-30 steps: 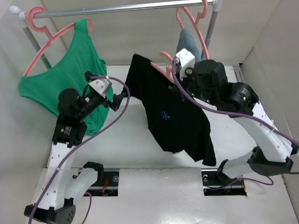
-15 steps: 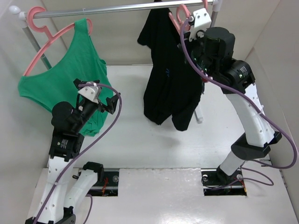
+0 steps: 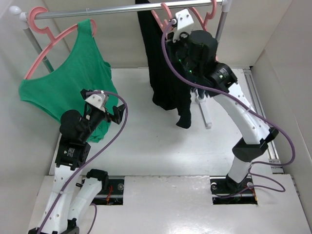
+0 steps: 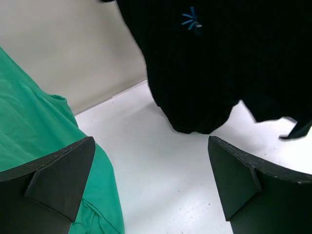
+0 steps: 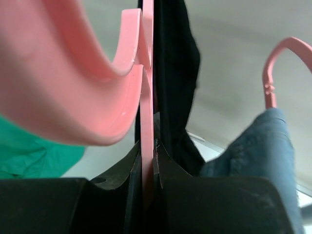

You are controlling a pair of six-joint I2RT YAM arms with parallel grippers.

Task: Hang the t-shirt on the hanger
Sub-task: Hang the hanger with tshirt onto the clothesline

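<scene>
While my right gripper [image 5: 148,163] pinches the hanger [image 5: 146,112], t-shirt [image 3: 163,73] dangling from it at the rail [image 3: 107,9], I should hook it on fully before releasing; my left gripper [image 4: 150,161] gapes empty.

A thin salmon-pink hanger [image 5: 97,97] is pinched between the dark fingers [image 5: 117,180] of the right gripper [image 5: 147,161]. A black t-shirt [image 5: 173,73] is seen just beyond them, a grey-blue garment [image 5: 258,156] to their right, and green fabric [image 5: 29,151] to their left.
</scene>
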